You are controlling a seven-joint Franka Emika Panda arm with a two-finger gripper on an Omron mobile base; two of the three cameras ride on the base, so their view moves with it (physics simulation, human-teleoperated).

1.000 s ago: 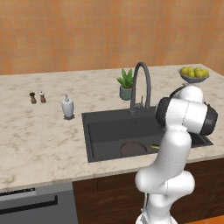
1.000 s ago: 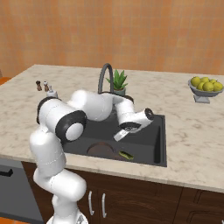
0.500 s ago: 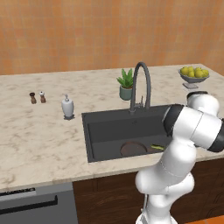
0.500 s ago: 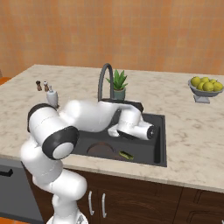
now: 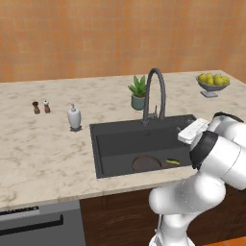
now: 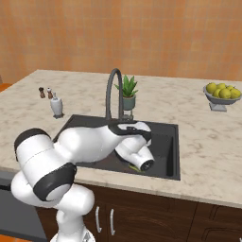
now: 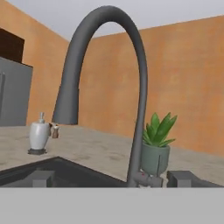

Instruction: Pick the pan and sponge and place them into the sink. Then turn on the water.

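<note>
Hand view: hand [image 7: 111, 178] open, facing tap [image 7: 131, 87].

A home kitchen, rendered: a beige marble-patterned tabletop [image 5: 43, 153] holds a rectangular matte black sink [image 5: 115, 144] with a tall dark grey arched tap [image 5: 154, 93], a white soap dispenser [image 5: 74, 117], a small potted green plant [image 5: 139, 92] and a grey bowl of yellow fruit [image 5: 213, 82], above dark wooden cabinets [image 6: 198, 222].

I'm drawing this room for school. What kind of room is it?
It looks like a kitchen. There's a black sink with a tall arched tap set in a marble counter, plus a soap dispenser and a fruit bowl.
</note>
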